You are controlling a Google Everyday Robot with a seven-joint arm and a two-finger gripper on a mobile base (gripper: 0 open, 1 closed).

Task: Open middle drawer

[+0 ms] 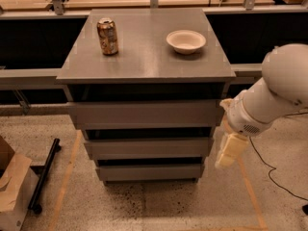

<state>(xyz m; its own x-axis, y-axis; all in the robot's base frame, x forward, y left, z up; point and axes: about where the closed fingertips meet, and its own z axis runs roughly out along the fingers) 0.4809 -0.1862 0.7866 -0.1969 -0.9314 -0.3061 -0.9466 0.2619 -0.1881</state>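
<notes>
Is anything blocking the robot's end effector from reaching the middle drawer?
Nothing visible does. The end effector hangs just right of the cabinet, level with the middle drawer. The can and bowl sit up on the cabinet top, out of the way.

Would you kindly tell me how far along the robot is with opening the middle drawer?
Done: nothing yet; the middle drawer looks fully shut. In hand: the gripper hangs beside the right side of the cabinet, about level with that drawer, not on its front. Left: reach the drawer front, take hold and pull it out.
</notes>
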